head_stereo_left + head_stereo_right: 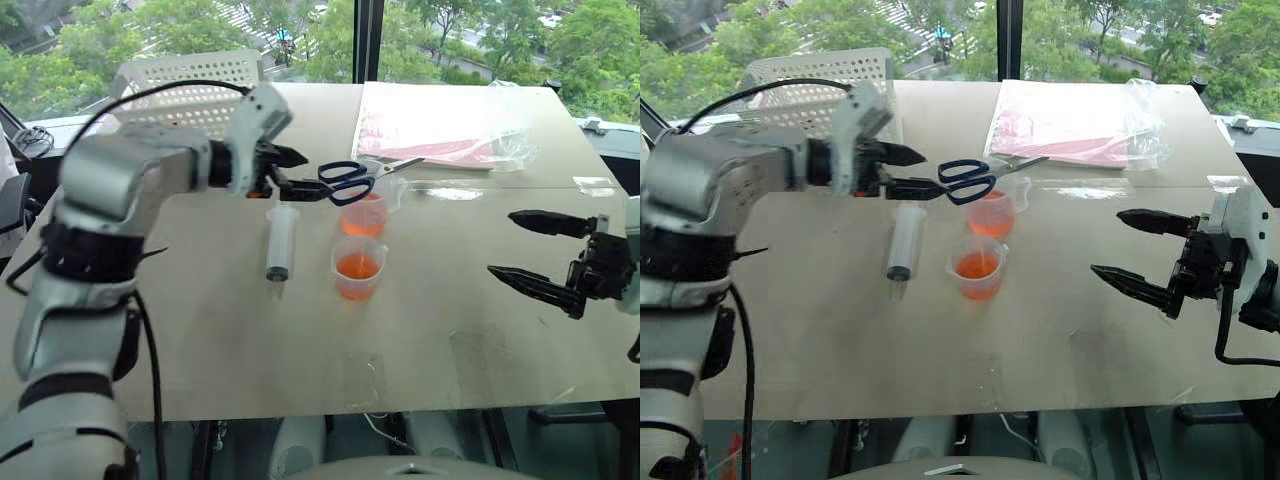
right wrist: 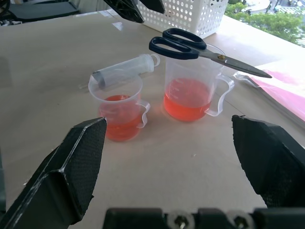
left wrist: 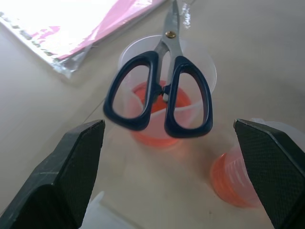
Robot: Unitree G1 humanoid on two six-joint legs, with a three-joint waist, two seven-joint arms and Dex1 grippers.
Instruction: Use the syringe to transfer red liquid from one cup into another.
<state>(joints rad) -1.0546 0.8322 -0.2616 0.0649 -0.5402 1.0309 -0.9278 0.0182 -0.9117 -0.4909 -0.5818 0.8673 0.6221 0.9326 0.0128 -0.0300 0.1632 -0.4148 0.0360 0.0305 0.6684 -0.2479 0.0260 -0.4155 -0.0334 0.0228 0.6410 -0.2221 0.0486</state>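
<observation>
The left gripper hovers with fingers spread wide and empty, just left of the scissors lying across the taller beaker. The syringe lies on the surface left of that beaker, below the fingers. The smaller cup stands just in front. Well right, the right gripper is wide open, empty.

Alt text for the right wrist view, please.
Blue-handled steel scissors lie across the rim of a taller clear plastic beaker of red liquid; a shorter beaker of red liquid stands beside it, before a clear plastic syringe lying on the table.
</observation>
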